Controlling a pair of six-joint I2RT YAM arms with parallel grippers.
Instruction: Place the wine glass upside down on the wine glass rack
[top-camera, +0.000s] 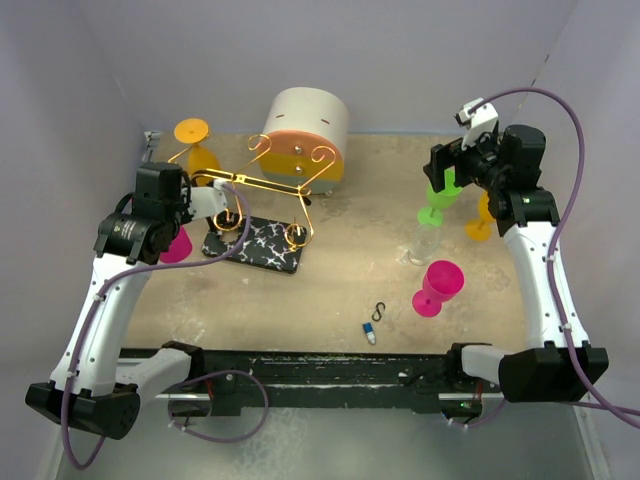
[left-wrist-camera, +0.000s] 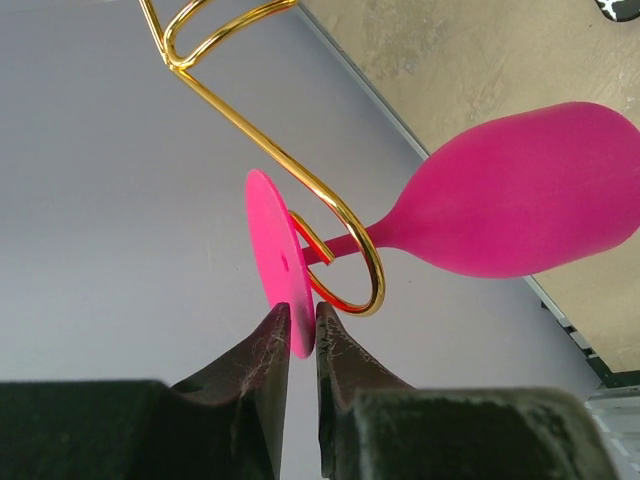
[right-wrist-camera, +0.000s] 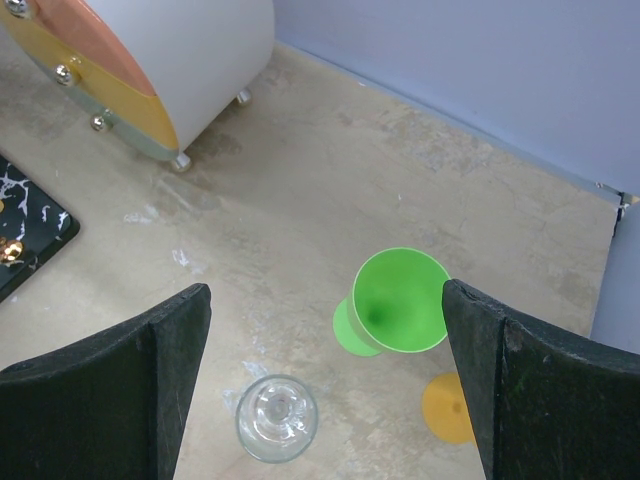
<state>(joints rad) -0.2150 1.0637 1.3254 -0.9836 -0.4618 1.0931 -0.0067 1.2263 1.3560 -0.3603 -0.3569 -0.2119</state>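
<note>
Left claw (left-wrist-camera: 300, 310) astride pink wine glass (left-wrist-camera: 520, 190) foot, grip or gap indiscernible; right claw (right-wrist-camera: 325, 290) wide apart.

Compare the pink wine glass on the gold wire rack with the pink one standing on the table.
The racked pink glass hangs upside down from the gold wire rack, foot between the fingertips of the left gripper; the table pink glass stands rim-up, untouched. Same colour and shape.

Jaws of the left gripper (left-wrist-camera: 302, 312) narrowly apart; right gripper (right-wrist-camera: 325, 300) wide open, angled down.
</note>
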